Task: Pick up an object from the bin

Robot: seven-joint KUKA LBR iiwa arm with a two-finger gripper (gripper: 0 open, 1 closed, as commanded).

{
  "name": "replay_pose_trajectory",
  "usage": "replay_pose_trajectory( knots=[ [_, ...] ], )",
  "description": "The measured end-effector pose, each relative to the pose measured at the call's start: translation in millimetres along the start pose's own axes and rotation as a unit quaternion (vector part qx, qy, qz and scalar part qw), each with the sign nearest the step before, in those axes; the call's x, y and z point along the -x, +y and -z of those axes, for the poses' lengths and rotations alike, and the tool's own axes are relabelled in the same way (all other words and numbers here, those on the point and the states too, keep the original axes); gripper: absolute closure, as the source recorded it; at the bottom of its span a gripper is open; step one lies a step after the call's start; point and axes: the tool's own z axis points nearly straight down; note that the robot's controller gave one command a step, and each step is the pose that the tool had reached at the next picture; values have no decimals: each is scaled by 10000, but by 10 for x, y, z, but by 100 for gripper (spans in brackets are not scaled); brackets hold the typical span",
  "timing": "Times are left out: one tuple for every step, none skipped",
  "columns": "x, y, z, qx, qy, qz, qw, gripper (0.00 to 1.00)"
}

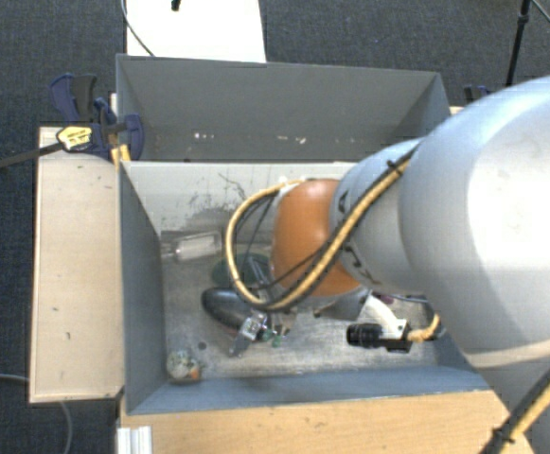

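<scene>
My gripper's tip (256, 330) pokes out beneath the arm's orange cover, low over the bin floor near the front middle. It sits right against the near end of a dark grey oval thing (221, 305). A dark green object (228, 272) lies just behind that, partly hidden by the cables. Nothing can be seen between the fingers.
A clear plastic bottle (191, 247) lies on its side at the back left. A small mottled ball (185, 367) rests in the front left corner. A black cylinder with a white part (377, 334) at the front right is mounted on the arm, which covers the bin's right half.
</scene>
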Motion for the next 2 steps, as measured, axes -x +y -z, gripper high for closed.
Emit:
replay_pose_trajectory(
  knots=[
    [5, -3, 10, 3, 0, -20, 10000, 100],
    [48, -412, 2024, 5, -10, 1037, 9946, 100]
  ],
)
